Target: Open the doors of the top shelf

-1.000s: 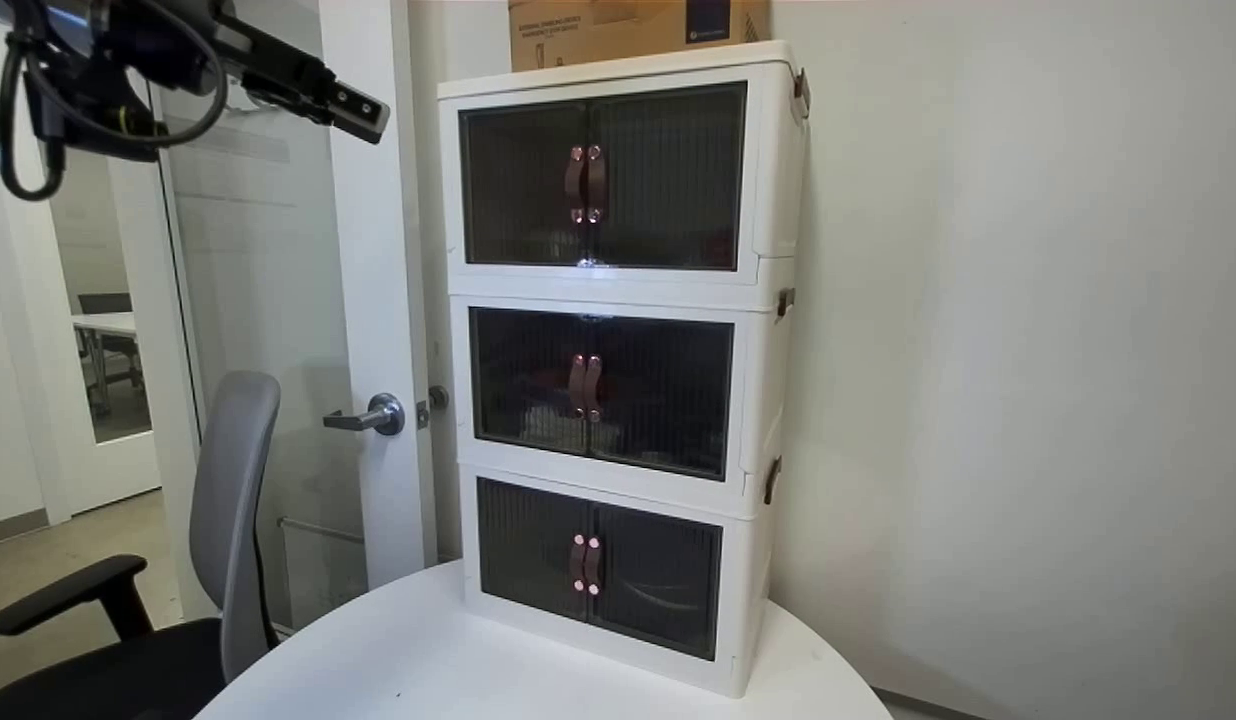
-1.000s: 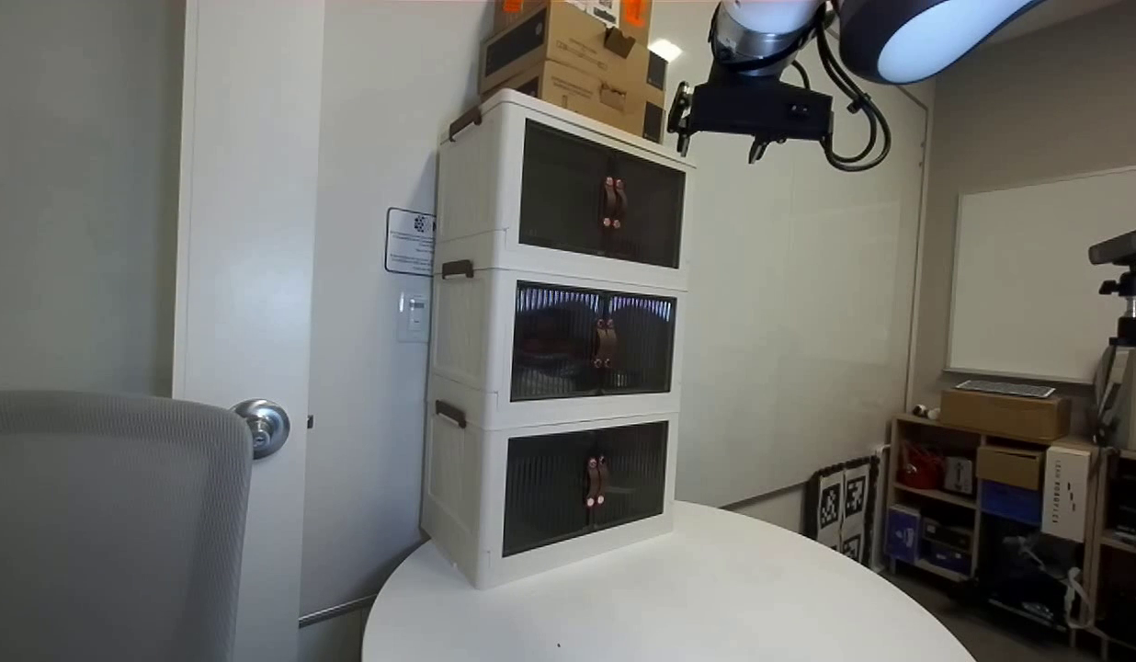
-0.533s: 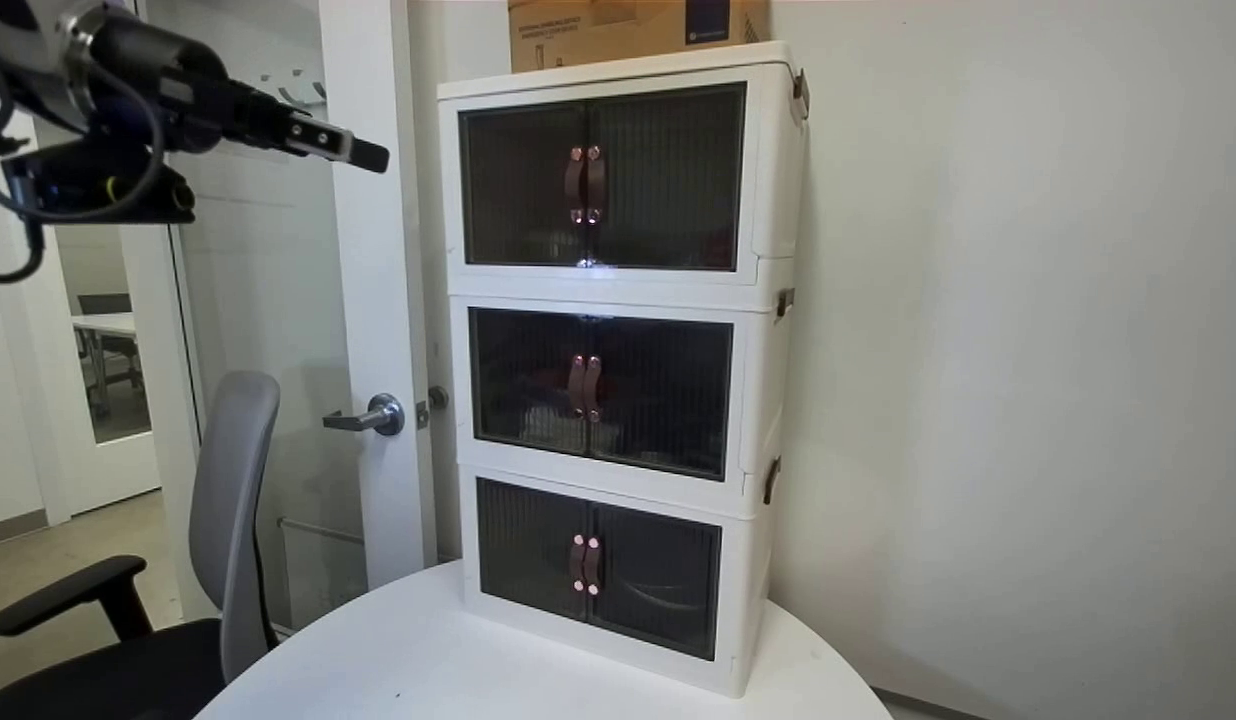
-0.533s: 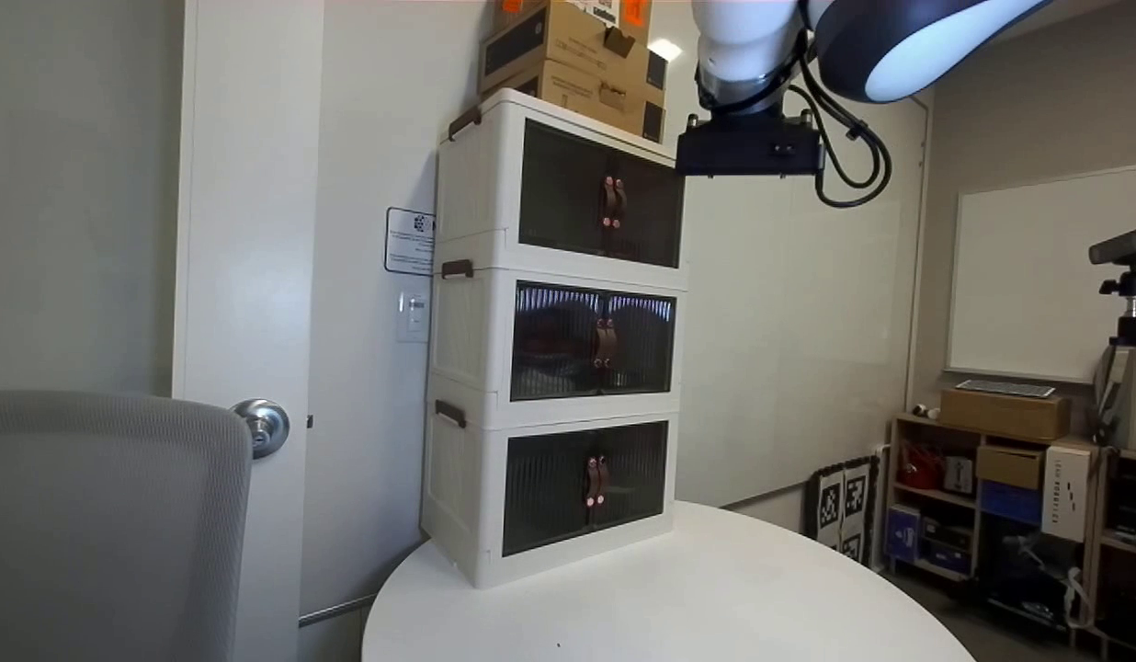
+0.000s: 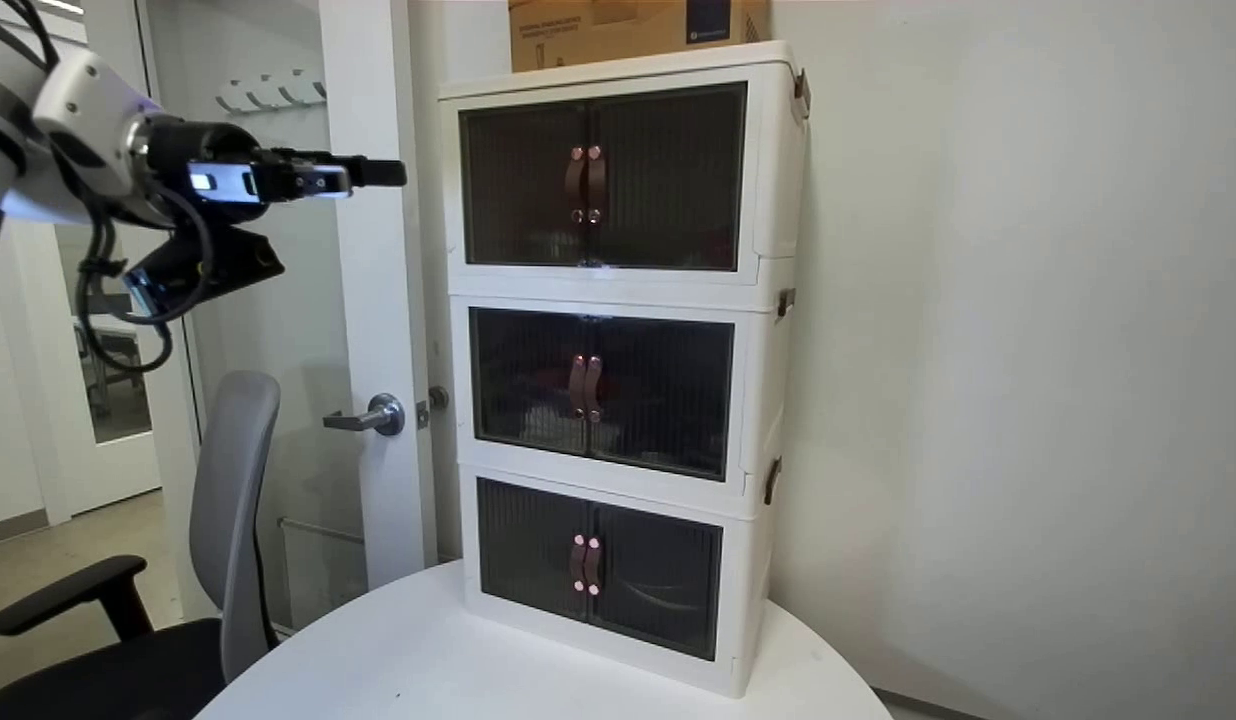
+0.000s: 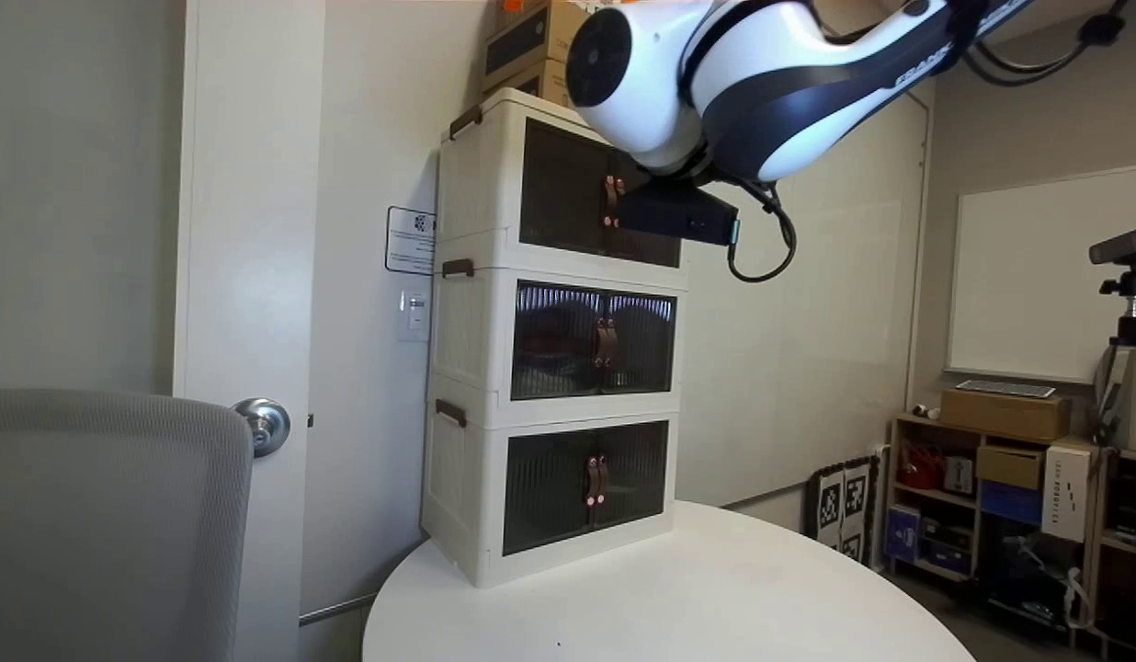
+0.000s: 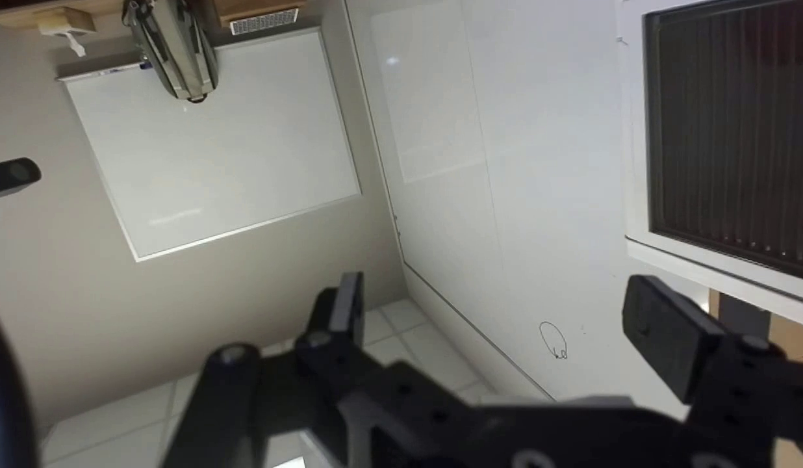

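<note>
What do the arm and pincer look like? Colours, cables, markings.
Arm: white, rounded, with near-black bands, a round black cap and pale lettering that seems to read FRANK. Looped black cables; a black box mounted near the pincer. Pincer: black, two blunt, blocky fingers, a silvery plate.

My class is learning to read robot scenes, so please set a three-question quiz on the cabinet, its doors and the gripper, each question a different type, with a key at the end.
1. True or false: both doors of the top shelf are closed.
2. The gripper is: (A) fully shut; (B) open and holding nothing; (C) gripping the doors.
3. Fill in: the cabinet stands on a white table and is stacked in ___ tiers.

Key: 1. True, as an exterior view shows. 2. B, as the wrist view shows. 3. Three.
</note>
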### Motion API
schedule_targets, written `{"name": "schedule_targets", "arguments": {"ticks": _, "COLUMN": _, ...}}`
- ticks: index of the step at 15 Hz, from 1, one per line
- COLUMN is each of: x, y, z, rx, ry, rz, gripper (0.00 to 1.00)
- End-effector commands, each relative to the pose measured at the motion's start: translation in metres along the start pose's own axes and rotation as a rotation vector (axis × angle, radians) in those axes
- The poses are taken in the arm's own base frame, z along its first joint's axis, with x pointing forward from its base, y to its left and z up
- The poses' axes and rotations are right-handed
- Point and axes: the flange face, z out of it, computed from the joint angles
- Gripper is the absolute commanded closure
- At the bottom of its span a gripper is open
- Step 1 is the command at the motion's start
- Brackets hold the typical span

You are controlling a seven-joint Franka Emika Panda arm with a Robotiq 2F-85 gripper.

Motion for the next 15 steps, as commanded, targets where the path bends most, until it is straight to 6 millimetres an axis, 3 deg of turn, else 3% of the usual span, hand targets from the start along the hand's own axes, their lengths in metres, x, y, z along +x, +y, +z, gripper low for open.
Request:
{"name": "schedule_targets", "arguments": {"ticks": 1, "x": -0.019, "y": -0.052, "z": 0.019, "rx": 0.004, "ry": 0.02, "rz": 0.014, "gripper": 0.0}}
{"name": "schedule_targets", "arguments": {"ticks": 5, "x": -0.028, "y": -0.095, "z": 0.041, "rx": 0.077, "ry": -0.114, "rz": -0.021, "gripper": 0.0}}
{"name": "schedule_targets", "arguments": {"ticks": 8, "x": -0.021, "y": -0.123, "z": 0.051, "rx": 0.136, "ry": -0.18, "rz": -0.026, "gripper": 0.0}}
{"name": "schedule_targets", "arguments": {"ticks": 15, "x": -0.014, "y": -0.159, "z": 0.085, "rx": 0.16, "ry": -0.161, "rz": -0.028, "gripper": 0.0}}
